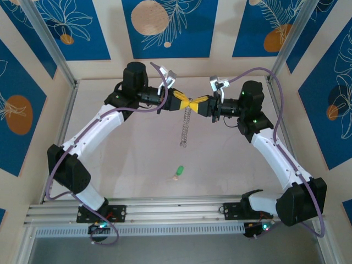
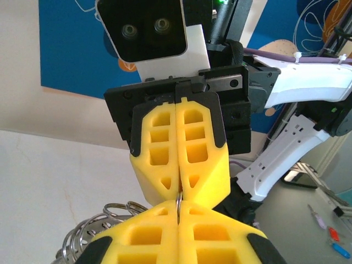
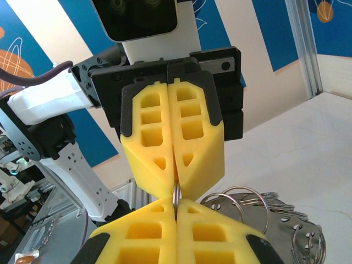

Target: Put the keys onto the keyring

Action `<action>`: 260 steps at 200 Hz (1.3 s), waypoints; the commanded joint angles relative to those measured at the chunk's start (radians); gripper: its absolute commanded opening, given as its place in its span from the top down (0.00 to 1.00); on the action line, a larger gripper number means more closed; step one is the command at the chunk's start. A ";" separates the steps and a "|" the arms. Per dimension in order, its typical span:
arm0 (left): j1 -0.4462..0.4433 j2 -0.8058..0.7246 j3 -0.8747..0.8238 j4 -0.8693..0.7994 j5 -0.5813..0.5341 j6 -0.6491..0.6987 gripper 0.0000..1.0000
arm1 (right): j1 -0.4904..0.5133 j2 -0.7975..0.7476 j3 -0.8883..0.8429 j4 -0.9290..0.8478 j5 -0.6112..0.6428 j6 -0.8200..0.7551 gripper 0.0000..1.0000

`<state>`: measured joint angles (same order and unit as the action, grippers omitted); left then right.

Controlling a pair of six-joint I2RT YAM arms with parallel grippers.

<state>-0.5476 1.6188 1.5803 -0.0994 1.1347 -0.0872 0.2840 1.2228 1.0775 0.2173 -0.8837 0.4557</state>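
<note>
Left pincer (image 1: 186,103), right pincer (image 1: 198,102), keyring (image 1: 185,127) clamped, dangling

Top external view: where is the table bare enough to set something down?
Bare table between left arm and keyring, and between keyring and right arm. Crowded centre: left claw and right claw pinch the keyring, key nearer the bases.

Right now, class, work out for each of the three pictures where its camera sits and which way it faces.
Top external: high behind the bases, looking down on the table; both arms show, left tool meeting right tool.
Left wrist: on the left arm, facing the right tool; its own fingers at the bottom.
Right wrist: on the right arm, facing the left tool; its own fingers at the bottom.
Shared: both wrist views show the keyring pinched.
</note>
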 commanded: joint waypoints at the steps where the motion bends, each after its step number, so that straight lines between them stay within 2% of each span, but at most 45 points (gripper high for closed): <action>1: -0.003 -0.047 -0.036 0.193 -0.055 -0.093 0.71 | -0.007 -0.020 -0.040 0.097 0.046 0.063 1.00; 8: 0.000 -0.061 -0.062 0.239 -0.098 -0.123 0.63 | -0.010 -0.022 -0.048 0.128 0.054 0.081 1.00; 25: 0.007 -0.107 -0.121 0.305 -0.221 -0.168 0.57 | -0.018 -0.026 -0.064 0.200 0.070 0.118 1.00; 46: 0.016 -0.163 -0.212 0.420 -0.332 -0.235 0.56 | -0.017 -0.022 -0.078 0.310 0.082 0.178 1.00; 70: 0.021 -0.196 -0.278 0.501 -0.389 -0.299 0.56 | -0.011 -0.025 -0.104 0.424 0.124 0.231 1.00; 104: 0.023 -0.181 -0.338 0.633 -0.345 -0.403 0.57 | -0.002 -0.019 -0.141 0.586 0.166 0.304 1.00; 150: 0.023 -0.109 -0.346 0.843 -0.246 -0.569 0.60 | 0.020 0.003 -0.147 0.665 0.216 0.331 1.00; 210: 0.022 -0.048 -0.348 1.055 -0.196 -0.723 0.60 | 0.032 0.017 -0.149 0.677 0.257 0.336 1.00; 260: 0.020 -0.039 -0.361 1.119 -0.192 -0.768 0.60 | 0.032 0.023 -0.154 0.672 0.284 0.336 1.00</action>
<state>-0.5323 1.5684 1.2243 0.9203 0.9134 -0.8135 0.3084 1.2476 0.9333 0.8455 -0.6422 0.7860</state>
